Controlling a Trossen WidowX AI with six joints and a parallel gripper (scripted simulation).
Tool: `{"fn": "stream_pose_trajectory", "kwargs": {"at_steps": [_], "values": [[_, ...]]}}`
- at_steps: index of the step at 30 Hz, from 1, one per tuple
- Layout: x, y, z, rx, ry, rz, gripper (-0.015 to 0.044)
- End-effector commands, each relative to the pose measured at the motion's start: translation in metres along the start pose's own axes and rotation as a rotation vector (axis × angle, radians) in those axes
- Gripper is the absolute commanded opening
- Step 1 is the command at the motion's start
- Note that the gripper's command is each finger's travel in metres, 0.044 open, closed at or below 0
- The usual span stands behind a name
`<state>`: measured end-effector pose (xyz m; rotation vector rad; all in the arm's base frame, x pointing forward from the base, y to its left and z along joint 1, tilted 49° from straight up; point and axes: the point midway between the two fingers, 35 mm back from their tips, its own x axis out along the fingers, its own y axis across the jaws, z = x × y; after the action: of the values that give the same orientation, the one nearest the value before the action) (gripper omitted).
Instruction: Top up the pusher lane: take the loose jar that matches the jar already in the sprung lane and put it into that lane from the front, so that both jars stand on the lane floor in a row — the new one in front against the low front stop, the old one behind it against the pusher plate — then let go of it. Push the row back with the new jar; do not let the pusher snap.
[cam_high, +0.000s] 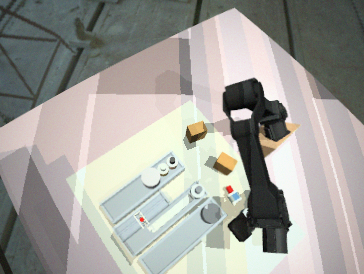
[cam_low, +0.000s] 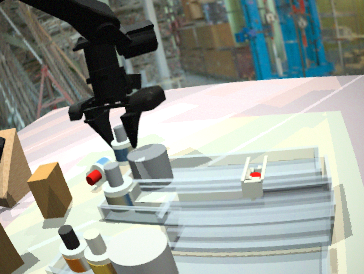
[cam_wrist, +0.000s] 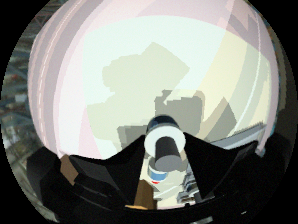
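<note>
The gripper (cam_low: 121, 137) hangs over the table (cam_high: 125, 90) with its fingers (cam_low: 106, 131) half closed on either side of the grey cap of a blue-banded jar (cam_low: 120, 146), which stands upright just beside a lane (cam_low: 280, 172). Whether the pads press the cap is hard to make out. In the top view the arm (cam_high: 257, 165) hides this jar. To the right, the pusher (cam_low: 252, 182) shows a red dot.

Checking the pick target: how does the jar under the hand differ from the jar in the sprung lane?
The loose jar stands on the mat, between the hand's fingers; the lane jar stands inside its clear lane, untouched. Both are upright and grey-capped.
</note>
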<state>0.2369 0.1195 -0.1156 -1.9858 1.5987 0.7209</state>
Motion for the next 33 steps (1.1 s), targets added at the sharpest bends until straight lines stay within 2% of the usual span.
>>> {"fn": "stream_pose_trajectory", "kwargs": {"at_steps": [1, 3, 8, 9, 19, 25, 33], "values": [[0.001, 0.0, 0.0, -0.002, 0.002, -0.002, 0.0151], [0.001, 0.0, 0.0, -0.002, 0.002, -0.002, 0.0138], [-0.019, -0.001, 0.0, -0.003, -0.002, -0.002, 0.0006], [-0.027, -0.001, 0.001, -0.004, -0.003, -0.002, 0.0], [-0.104, 0.008, -0.007, -0.005, -0.003, 0.0, 0.0], [-0.105, 0.006, -0.01, 0.027, -0.004, 0.0, 0.0], [-0.095, -0.014, -0.047, 0.409, -0.017, 0.002, 0.0]]}}
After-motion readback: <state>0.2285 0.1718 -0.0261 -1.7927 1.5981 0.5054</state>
